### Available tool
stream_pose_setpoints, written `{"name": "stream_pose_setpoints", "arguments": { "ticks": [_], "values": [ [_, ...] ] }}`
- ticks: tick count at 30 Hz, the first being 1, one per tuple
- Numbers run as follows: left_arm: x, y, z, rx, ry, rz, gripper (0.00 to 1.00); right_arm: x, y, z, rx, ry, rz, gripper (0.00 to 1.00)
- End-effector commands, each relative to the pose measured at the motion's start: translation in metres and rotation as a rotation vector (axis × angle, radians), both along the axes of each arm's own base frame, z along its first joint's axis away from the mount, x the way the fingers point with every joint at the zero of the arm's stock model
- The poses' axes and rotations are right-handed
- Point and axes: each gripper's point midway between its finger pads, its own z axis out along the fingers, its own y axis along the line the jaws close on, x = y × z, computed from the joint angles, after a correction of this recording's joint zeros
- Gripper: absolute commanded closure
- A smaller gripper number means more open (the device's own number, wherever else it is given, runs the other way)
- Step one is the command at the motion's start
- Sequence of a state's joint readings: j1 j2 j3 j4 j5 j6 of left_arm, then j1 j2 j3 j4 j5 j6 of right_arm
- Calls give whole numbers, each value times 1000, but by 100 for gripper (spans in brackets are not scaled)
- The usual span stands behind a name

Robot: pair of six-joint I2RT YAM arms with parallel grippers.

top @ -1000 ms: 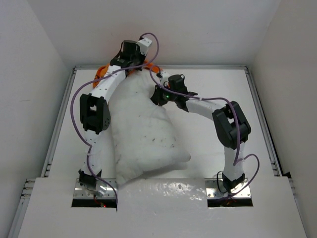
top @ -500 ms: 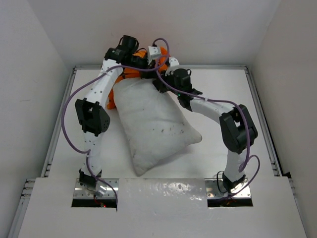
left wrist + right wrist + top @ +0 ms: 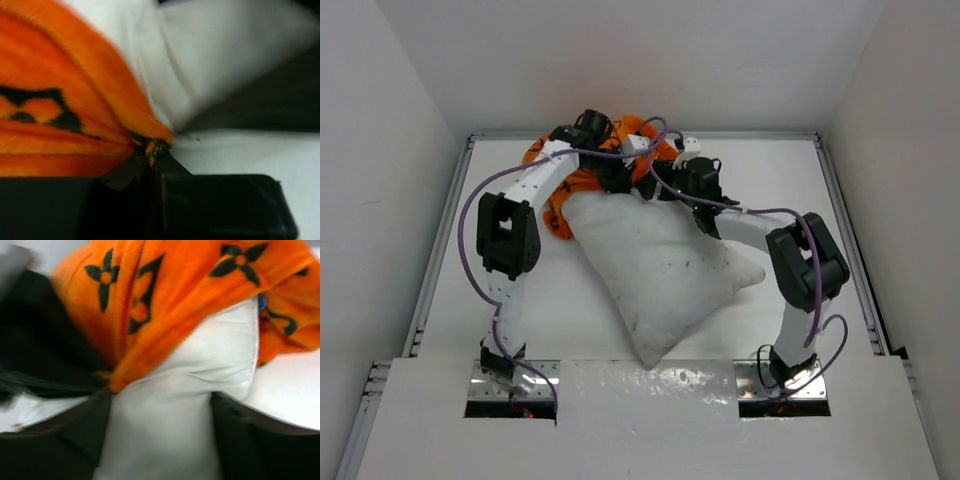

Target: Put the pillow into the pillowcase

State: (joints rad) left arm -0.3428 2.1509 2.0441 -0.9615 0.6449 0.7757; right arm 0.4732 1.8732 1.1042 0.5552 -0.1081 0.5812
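Note:
The white pillow (image 3: 665,270) lies diagonally on the table, its far end tucked under the orange pillowcase (image 3: 563,190) bunched at the back. My left gripper (image 3: 618,180) is shut on a pinch of the pillowcase's edge (image 3: 60,100), right beside the pillow (image 3: 210,60); the left gripper's tips (image 3: 155,150) meet on orange fabric. My right gripper (image 3: 672,185) stands open with its jaws wide apart. The pillow's corner (image 3: 165,405) bulges between the right gripper's fingers (image 3: 75,440), and the pillowcase (image 3: 170,290) drapes over that corner.
A raised rim (image 3: 445,240) runs along the table's left side and another (image 3: 845,230) along the right. The back wall stands just behind the pillowcase. Purple cables (image 3: 470,215) loop off both arms.
The pillow's near end has swung to the right and its far end has gone toward the pillowcase. The left wrist came down over the orange fabric. The right gripper has opened.

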Motion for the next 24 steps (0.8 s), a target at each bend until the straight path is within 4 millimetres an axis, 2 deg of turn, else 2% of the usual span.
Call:
{"name": "stream_pose_setpoints", "arguments": {
  "ticks": [1, 2, 3, 4, 5, 6, 7, 8, 9, 10, 11, 12, 13, 14, 15, 16, 17, 18, 19, 20, 21, 24],
  "values": [
    [7, 13, -43, 152, 10, 146, 94, -19, 6, 73, -2, -190, 122, 21],
    [9, 13, -44, 150, 4, 156, 92, -17, -5, 67, -33, -154, 105, 20],
    [10, 13, -46, 151, 3, 157, 88, -5, -31, 73, -27, -146, 49, 20],
    [10, 13, -48, 152, 4, 156, 87, 3, -42, 80, -8, -139, 36, 27],
    [12, 13, -47, 151, -3, 152, 86, 12, -56, 82, 11, -121, 4, 37],
    [12, 14, -47, 154, -8, 151, 86, 27, -86, 79, 36, -77, -68, 53],
    [13, 15, -48, 163, -18, 136, 86, 44, -95, 82, 42, -71, -93, 82],
    [12, 17, -48, 172, -21, 130, 87, 54, -103, 80, 42, -57, -100, 89],
    [11, 21, -51, 184, -19, 130, 89, 64, -116, 69, 11, -27, -119, 89],
    [11, 25, -50, 190, -28, 122, 90, 82, -117, 64, -8, -28, -119, 84],
    [10, 28, -51, 193, -30, 121, 92, 89, -119, 55, -49, -21, -109, 60],
    [5, 33, -58, 206, -12, 121, 92, 96, -119, 50, -66, -26, -101, 51],
    [6, 37, -54, 201, -28, 125, 93, 109, -115, 38, -71, -35, -76, 34],
    [4, 40, -56, 203, -26, 125, 93, 115, -117, 28, -74, -23, -80, 28],
    [-2, 43, -62, 208, -9, 124, 93, 120, -112, 22, -75, -31, -43, 24],
    [0, 46, -57, 200, -27, 130, 93, 132, -108, 6, -86, -30, -24, 21],
    [-2, 47, -58, 200, -27, 132, 92, 137, -106, -3, -102, -27, -1, 19],
    [-2, 49, -57, 200, -30, 136, 92, 145, -98, 4, -94, -52, 36, 17],
    [-2, 50, -57, 202, -29, 138, 92, 149, -96, -6, -101, -44, 53, 16],
    [-1, 50, -56, 203, -34, 140, 91, 150, -93, -31, -116, -12, 79, 15],
    [0, 50, -55, 205, -40, 136, 91, 152, -88, -30, -111, -27, 116, 14],
    [1, 53, -55, 215, -51, 128, 91, 146, -76, -46, -101, -32, 192, 13]
  ]
}}
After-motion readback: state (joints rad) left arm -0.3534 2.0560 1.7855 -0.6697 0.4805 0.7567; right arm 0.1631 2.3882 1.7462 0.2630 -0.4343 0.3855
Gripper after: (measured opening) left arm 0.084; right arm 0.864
